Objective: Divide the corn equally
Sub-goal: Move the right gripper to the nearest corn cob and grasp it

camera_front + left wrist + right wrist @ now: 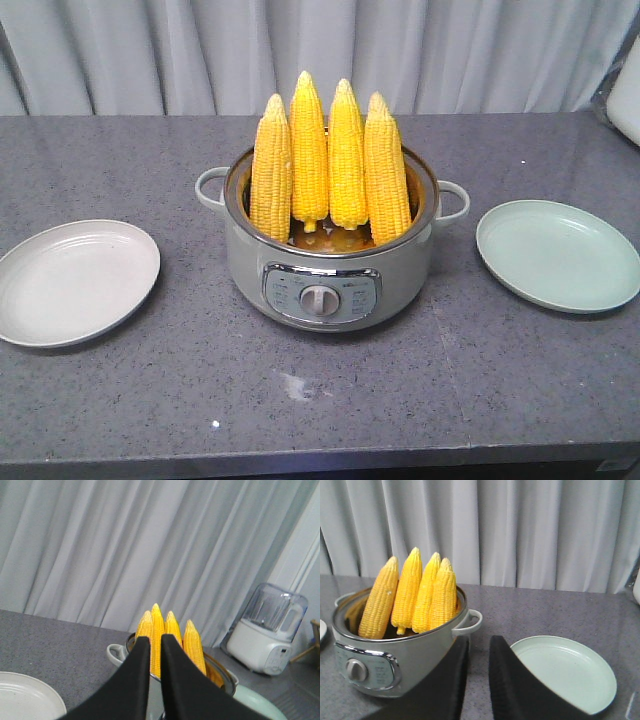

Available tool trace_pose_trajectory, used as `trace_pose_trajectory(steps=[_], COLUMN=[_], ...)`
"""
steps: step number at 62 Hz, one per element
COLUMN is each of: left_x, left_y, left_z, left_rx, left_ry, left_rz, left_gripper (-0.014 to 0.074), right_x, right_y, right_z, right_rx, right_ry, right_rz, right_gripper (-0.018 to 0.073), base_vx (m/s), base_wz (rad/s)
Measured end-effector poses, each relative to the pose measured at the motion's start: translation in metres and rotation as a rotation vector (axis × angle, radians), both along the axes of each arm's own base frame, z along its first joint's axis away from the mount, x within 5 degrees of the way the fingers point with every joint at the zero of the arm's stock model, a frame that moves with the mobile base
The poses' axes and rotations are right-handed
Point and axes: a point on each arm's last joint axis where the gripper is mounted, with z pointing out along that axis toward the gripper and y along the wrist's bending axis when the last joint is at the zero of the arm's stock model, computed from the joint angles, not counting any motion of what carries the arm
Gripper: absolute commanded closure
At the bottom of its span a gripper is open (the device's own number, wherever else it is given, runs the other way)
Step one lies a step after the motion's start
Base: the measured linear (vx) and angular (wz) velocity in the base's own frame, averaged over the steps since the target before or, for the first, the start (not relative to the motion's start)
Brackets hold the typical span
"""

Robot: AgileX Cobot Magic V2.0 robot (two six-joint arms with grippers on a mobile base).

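Observation:
Several cobs of yellow corn (328, 155) stand upright, tips up, in a grey electric pot (330, 265) at the middle of the counter. Neither gripper shows in the front view. In the left wrist view my left gripper (156, 639) hovers left of the pot, pointing at the corn (156, 620); its black fingers leave only a narrow slit and hold nothing. My right gripper (479, 642) hovers, to the right of the pot (415, 650) and the corn (420, 595), near the pot's handle. Its fingers are partly open and hold nothing.
An empty pale grey plate (75, 280) lies left of the pot and an empty pale green plate (557, 253) lies right of it. A white blender (270, 630) stands at the counter's far right. A grey curtain hangs behind the counter.

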Motion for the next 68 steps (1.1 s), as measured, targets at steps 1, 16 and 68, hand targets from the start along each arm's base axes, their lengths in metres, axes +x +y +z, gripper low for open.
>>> trace_pose_trajectory(steps=[1, 16, 68], left_x=[0.002, 0.038, 0.054], left_y=[0.000, -0.003, -0.005], left_z=[0.001, 0.016, 0.014], left_rx=[0.007, 0.049, 0.057], left_ry=[0.006, 0.120, 0.183], left_rz=[-0.002, -0.020, -0.031], left_gripper=[0.0405, 0.0097, 0.0059], right_x=[0.003, 0.041, 0.281], right_y=[0.000, -0.002, 0.038], right_z=[0.001, 0.001, 0.090], right_rx=[-0.018, -0.128, -0.047], right_ry=[0.005, 0.088, 0.205], right_rz=[0.003, 0.001, 0.476], right_gripper=[0.0256, -0.0067, -0.0045], base_vx=[0.00, 0.00, 0.00], base_wz=[0.00, 0.00, 0.00])
